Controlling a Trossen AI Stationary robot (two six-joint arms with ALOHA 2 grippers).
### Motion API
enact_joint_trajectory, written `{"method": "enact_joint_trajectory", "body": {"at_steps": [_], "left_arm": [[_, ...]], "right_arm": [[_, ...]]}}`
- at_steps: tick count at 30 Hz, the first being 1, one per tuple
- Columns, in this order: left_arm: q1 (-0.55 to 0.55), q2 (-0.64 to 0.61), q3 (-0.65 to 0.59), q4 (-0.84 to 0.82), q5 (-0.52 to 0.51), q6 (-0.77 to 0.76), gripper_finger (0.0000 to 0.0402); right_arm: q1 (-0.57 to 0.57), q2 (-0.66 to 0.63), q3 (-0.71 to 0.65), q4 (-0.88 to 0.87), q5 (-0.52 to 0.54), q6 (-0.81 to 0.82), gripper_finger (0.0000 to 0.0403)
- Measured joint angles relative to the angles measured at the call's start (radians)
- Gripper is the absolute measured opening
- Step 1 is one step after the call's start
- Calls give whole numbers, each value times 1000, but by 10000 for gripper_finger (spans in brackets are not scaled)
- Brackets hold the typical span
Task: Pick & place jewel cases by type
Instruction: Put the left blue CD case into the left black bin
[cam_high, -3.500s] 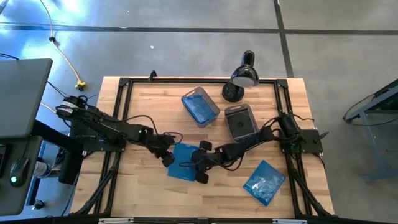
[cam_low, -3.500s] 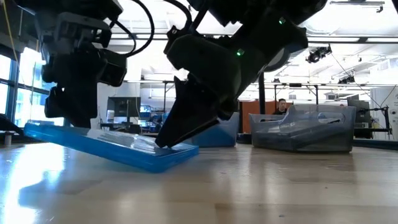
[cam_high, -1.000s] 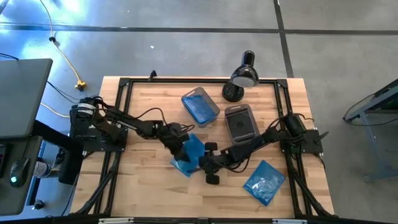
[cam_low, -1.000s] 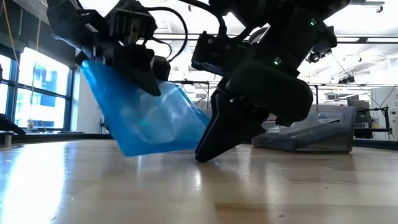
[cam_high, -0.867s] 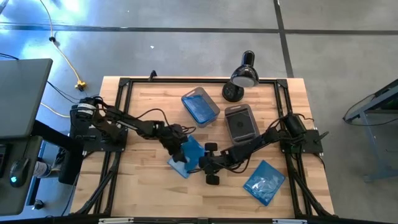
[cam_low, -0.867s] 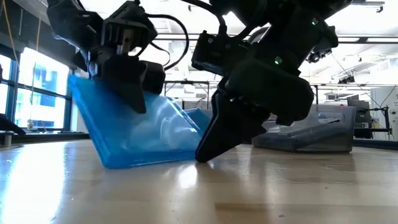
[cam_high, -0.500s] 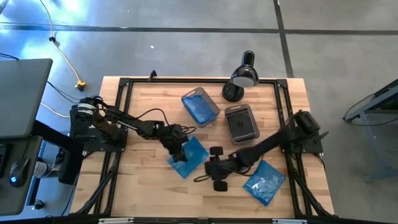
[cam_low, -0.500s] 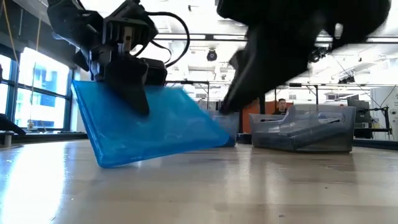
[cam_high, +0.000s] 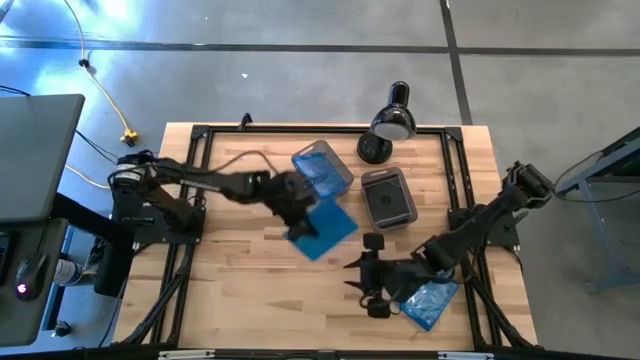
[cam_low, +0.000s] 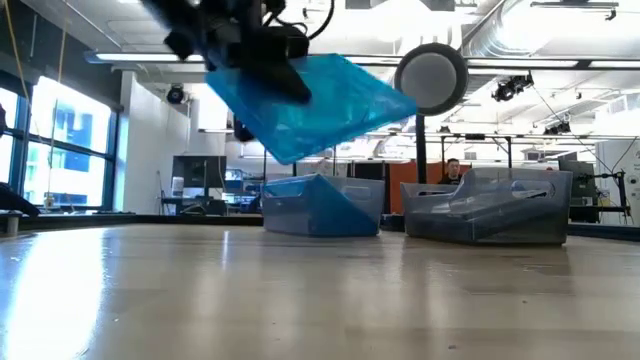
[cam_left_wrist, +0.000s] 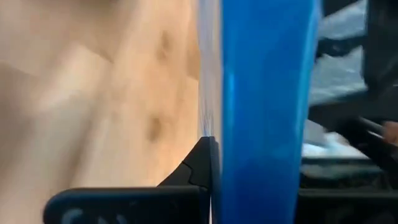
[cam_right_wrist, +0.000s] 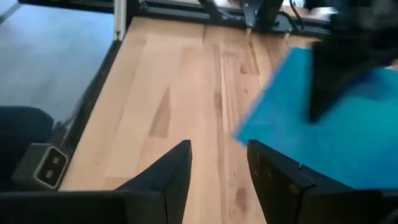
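My left gripper (cam_high: 296, 212) is shut on a glossy blue jewel case (cam_high: 326, 226) and holds it in the air over the table's middle; the low view shows the case (cam_low: 318, 105) high above the wood. A second blue case (cam_high: 428, 302) lies flat at the near right. My right gripper (cam_high: 360, 285) hovers open just left of it, with nothing between its fingers (cam_right_wrist: 177, 177). At the far middle stand two smoky tubs: one (cam_high: 322, 170) with a blue case in it, one (cam_high: 388, 196) with a dark case. My left gripper pinches the blue case between its two fingers, one on each flat face, at the case's left edge (cam_high: 304, 222). The left wrist view shows the case edge-on (cam_left_wrist: 264, 180) beside one finger (cam_left_wrist: 198, 167). The fingers come from the table's left. The case hangs tilted, clear of the table.
A black dome-headed lamp (cam_high: 390, 122) stands at the far edge behind the tubs. A black frame (cam_high: 200, 135) runs around the tabletop. Bare wood (cam_high: 240, 290) lies at the near left.
My left gripper has shut on the blue case, which was standing tilted on one edge, lifted it clear and carried it up and toward the far-side tubs. My right gripper has drawn back toward the table's near right, away from the case.
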Motion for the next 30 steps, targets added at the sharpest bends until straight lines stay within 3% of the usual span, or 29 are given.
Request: {"method": "enact_joint_trajectory", "body": {"at_steps": [5, 9, 15, 19, 25, 30], "left_arm": [[102, -21, 212, -463, -243, 307, 11], [138, -23, 375, -660, -438, 682, 11], [140, -23, 510, -731, -503, 1128, 10], [141, -12, 503, -793, -641, 1411, 10], [182, 47, 418, -795, -761, 1539, 10], [209, 119, 374, -625, -890, 1656, 10]], "right_arm": [[31, -3, 0, -6, 27, 2, 154], [36, 2, 0, -34, 35, 2, 154], [28, 2, 0, -47, 45, 0, 154], [26, 2, 0, -55, 59, 0, 154], [25, 2, -12, -67, 79, -1, 154], [6, 2, -53, -38, 77, 5, 154]]}}
